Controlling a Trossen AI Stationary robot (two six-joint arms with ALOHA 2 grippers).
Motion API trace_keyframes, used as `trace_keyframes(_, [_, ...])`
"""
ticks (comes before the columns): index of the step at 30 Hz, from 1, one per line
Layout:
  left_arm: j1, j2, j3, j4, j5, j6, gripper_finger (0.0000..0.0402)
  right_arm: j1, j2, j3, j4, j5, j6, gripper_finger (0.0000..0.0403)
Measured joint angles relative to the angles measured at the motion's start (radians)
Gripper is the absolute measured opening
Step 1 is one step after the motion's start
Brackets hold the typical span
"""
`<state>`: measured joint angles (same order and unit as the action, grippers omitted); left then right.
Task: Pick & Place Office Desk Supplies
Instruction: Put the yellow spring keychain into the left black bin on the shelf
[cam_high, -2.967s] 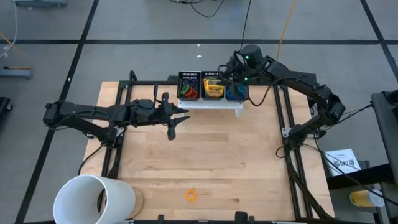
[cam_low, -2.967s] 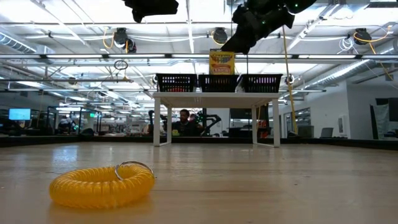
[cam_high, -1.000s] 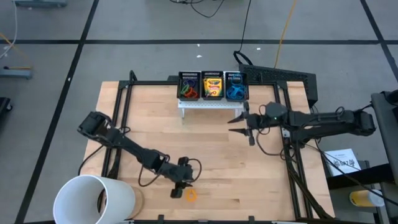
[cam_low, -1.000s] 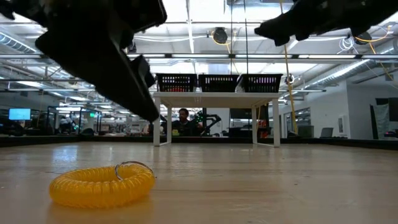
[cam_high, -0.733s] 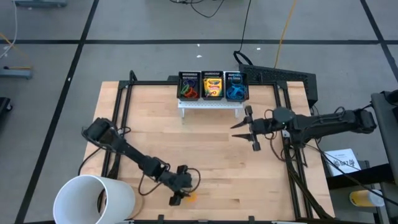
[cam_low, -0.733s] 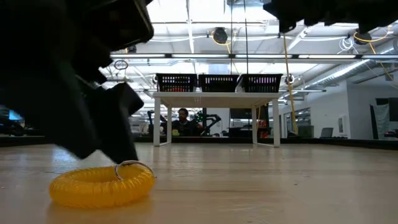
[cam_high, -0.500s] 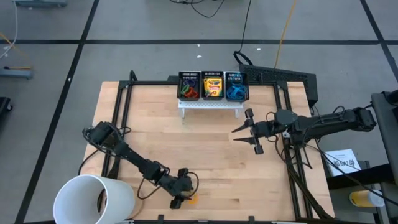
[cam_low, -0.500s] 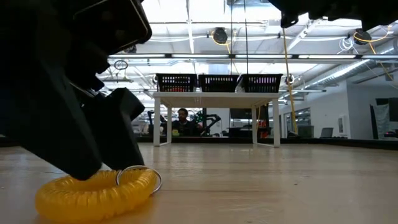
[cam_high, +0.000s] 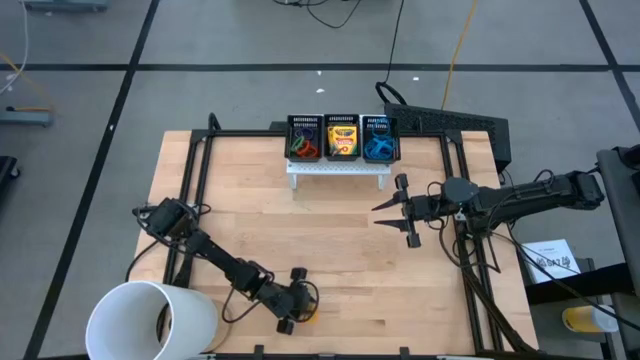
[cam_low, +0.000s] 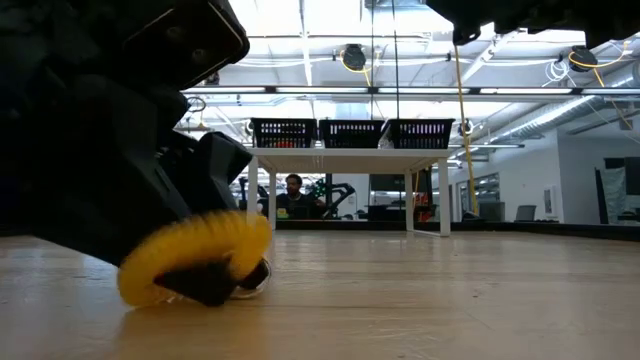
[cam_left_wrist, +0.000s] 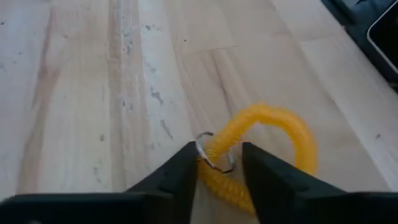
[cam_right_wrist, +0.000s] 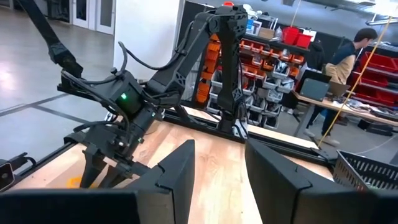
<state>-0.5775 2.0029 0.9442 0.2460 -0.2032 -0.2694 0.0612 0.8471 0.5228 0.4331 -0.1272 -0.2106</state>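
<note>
A yellow coil band (cam_high: 309, 315) with a small metal ring lies near the table's near edge, and my left gripper (cam_high: 296, 311) is shut on it. In the low view the coil band (cam_low: 196, 249) stands tilted on one side. My right gripper (cam_high: 380, 214) hovers open right of the table's middle, holding nothing. On a white shelf at the far edge, a yellow-and-green crayon box (cam_high: 342, 135) sits in the middle bin. Coloured bands (cam_high: 304, 148) fill the left bin and blue ones (cam_high: 377, 149) the right. My left gripper pinches the yellow coil band between its two fingers at the stretch that carries the metal ring (cam_left_wrist: 213, 157), coming from the table's left and slanting down. The coil band (cam_left_wrist: 277, 130) is tipped up, its far loop raised, its lower side (cam_low: 160, 290) on the wood.
A large white cup (cam_high: 150, 320) stands upright at the near left corner, close to the left arm. Three black mesh bins (cam_high: 341, 124) stand on the shelf at the far edge. Black frame rails run along both table sides. A person (cam_low: 296, 195) sits far beyond the table.
My left gripper has moved toward the near edge and down onto the coil band and has taken hold of it. The band, flat on the wood a second ago, has slid a little and tipped up on one side. My right gripper has drifted toward the right and near edges.
</note>
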Motion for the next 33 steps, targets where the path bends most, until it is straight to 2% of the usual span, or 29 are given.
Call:
trace_keyframes(8, [0.03,-0.001,-0.003,-0.003,0.0,0.007,0.0019,0.0,0.0,0.0,-0.004,0.0,-0.013,0.013])
trace_keyframes(13, [0.049,-0.016,-0.005,0.007,-0.047,0.011,0.0031,0.0,0.0,0.0,-0.004,0.0,0.017,0.013])
trace_keyframes(18, [0.085,-0.102,-0.011,-0.033,-0.133,0.072,0.0026,0.0,-0.009,0.0,-0.006,-0.003,0.088,0.013])
trace_keyframes(23, [0.129,-0.27,-0.007,-0.127,-0.141,0.078,0.0016,0.0,-0.045,0.002,-0.059,-0.003,0.127,0.013])
trace_keyframes(28, [0.174,-0.443,-0.008,-0.184,-0.234,0.167,0.0025,0.0,-0.091,0.002,-0.162,-0.003,0.128,0.013])
trace_keyframes(33, [0.266,-0.601,-0.006,-0.176,-0.31,0.249,0.002,0.0,-0.122,0.002,-0.206,-0.003,0.128,0.013])
